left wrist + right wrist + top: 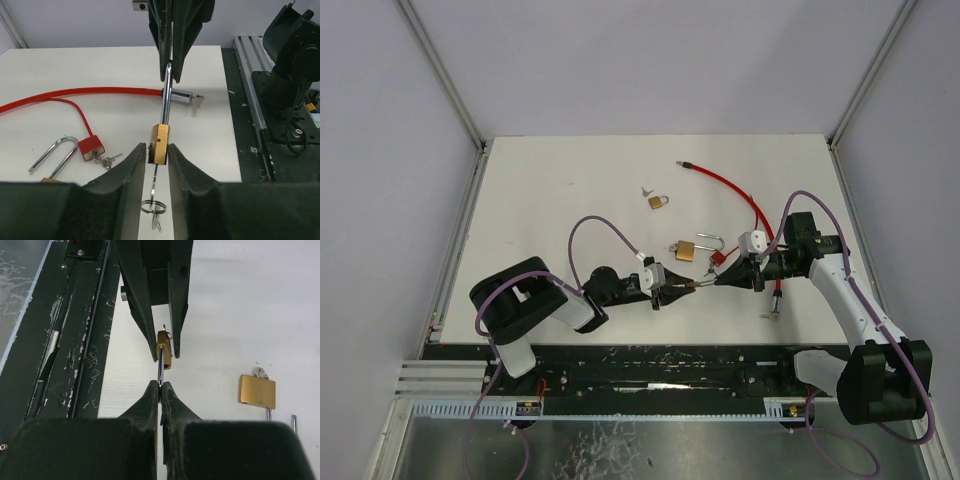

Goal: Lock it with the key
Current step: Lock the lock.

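Note:
A small brass padlock (pixel 160 144) hangs in the air between my two grippers, above the table. My right gripper (pixel 160 385) is shut on its silver shackle (pixel 167 95). My left gripper (pixel 157 150) has its fingertips still slightly open on both sides of the brass body (pixel 164 349). The key (pixel 155 175) sticks out of the underside of the lock, between the left fingers, and a key ring (pixel 152 206) with spare keys dangles from it. In the top view the two grippers meet at the padlock (pixel 700 284), near the table's front middle.
A red cable (pixel 730 190) runs across the right of the table to a red padlock (pixel 717 258) with keys. A larger brass padlock (pixel 685 249) with an open shackle lies beside it. A smaller brass padlock (pixel 658 201) lies farther back. The cable's metal end (pixel 775 310) lies by the right arm.

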`<state>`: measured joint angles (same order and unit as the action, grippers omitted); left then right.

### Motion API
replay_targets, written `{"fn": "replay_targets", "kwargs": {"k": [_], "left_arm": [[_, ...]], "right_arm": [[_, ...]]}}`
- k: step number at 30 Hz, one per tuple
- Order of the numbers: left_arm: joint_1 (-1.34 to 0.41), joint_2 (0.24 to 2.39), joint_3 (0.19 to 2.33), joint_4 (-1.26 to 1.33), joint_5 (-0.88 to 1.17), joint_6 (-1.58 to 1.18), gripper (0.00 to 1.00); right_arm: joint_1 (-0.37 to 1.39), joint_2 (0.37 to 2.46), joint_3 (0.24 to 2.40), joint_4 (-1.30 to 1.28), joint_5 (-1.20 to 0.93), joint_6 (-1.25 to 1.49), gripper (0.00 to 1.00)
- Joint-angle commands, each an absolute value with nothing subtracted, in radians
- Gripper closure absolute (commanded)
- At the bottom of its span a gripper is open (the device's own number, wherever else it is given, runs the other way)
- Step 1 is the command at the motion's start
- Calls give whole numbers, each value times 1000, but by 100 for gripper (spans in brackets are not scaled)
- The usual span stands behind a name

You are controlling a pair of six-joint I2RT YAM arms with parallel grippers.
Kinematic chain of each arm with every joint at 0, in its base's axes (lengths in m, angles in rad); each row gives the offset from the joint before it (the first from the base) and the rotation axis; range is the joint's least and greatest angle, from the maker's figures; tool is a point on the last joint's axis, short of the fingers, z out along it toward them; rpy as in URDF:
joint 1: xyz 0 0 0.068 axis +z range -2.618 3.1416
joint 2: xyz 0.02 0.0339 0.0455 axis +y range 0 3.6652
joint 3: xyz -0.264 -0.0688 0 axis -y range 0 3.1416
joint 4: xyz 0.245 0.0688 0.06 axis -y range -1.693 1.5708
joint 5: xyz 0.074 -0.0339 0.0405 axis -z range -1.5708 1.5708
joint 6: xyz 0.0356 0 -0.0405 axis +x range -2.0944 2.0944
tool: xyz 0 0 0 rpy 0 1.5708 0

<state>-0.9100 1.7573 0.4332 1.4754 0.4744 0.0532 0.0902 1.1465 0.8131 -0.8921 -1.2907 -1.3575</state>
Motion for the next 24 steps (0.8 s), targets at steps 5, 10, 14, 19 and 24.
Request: {"fn": "replay_targets", "kwargs": {"k": [5, 10, 14, 19, 24], "left_arm": [[-919, 1763, 476, 1442, 508, 107, 95], [-919, 1760, 487, 1399, 523, 125, 99], [-919, 1760, 489, 1388, 533, 129, 99], [-919, 1761, 491, 1385, 560, 132, 99], [-919, 1758, 485, 1388, 570, 144, 99]], "right_arm": [[107, 1152, 810, -863, -1316, -1325, 100], [121, 1157, 805, -831, -1313, -1277, 100], [142, 1163, 800, -814, -1300, -1260, 100], [160, 1170, 794, -797, -1292, -1251, 100], [178, 1179, 788, -784, -1274, -1246, 100]]}}
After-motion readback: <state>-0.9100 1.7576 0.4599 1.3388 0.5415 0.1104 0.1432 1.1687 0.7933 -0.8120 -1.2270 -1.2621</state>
